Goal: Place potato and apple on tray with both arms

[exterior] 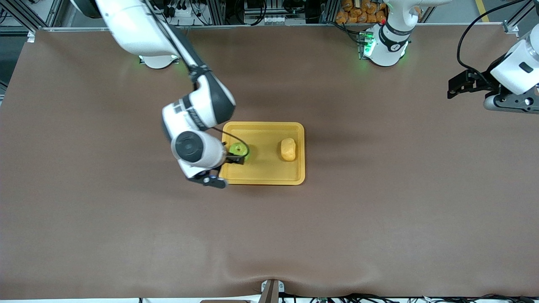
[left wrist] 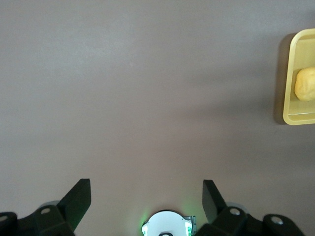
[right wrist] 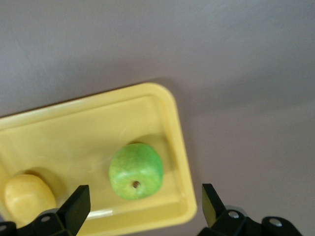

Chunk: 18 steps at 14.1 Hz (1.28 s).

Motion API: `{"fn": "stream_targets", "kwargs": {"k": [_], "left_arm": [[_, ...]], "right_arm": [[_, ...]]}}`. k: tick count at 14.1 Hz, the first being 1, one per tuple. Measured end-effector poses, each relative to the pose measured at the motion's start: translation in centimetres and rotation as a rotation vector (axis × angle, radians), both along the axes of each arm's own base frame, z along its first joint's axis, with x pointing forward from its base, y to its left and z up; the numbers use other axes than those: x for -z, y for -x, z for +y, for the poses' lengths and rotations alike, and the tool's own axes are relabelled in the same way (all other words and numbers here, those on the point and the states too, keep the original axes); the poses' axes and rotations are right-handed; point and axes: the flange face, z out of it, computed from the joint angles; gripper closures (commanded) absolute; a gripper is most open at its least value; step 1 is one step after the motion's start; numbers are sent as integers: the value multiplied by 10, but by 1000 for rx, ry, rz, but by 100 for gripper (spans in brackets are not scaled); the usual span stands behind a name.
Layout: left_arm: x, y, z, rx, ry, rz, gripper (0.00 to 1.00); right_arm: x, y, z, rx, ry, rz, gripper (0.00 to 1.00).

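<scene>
Even, bright overhead light falls on the brown table. Soft shadows spread beside the tray toward the left arm's end. Green glow rings both arm bases above the tray. The right wrist view is soft, with the apple slightly blurred and a pale sheen on the tray floor beside it.

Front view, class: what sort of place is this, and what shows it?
Probably a robotics lab: two white jointed robot arms on green-lit bases work a brown-covered table framed by aluminium rails, where a flat yellow-orange plastic tray holds practice fruit.
</scene>
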Motion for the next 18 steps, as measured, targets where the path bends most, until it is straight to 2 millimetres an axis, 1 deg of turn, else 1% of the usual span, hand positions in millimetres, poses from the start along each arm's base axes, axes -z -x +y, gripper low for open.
{"fn": "stream_targets", "kwargs": {"k": [2, 4, 6, 11, 14, 16, 18], "left_arm": [[0, 0, -1, 1, 0, 1, 0], [0, 0, 0, -1, 0, 1, 0], [0, 0, 0, -2, 0, 0, 0], [-3, -8, 0, 0, 5, -64, 0], [-1, -8, -2, 2, 5, -61, 0], [0, -8, -2, 3, 5, -58, 0], [1, -8, -3, 4, 5, -57, 0]], "right_arm": [[-32, -18, -29, 32, -2, -14, 0], [-58, -34, -57, 42, -20, -44, 0], [-80, -42, -80, 35, -35, -67, 0], [-123, -50, -136, -3, -16, -125, 0], [-155, -50, -169, 26, -14, -159, 0], [-178, -48, -196, 60, -19, -183, 0], [-197, -45, -215, 82, -24, -204, 0]]}}
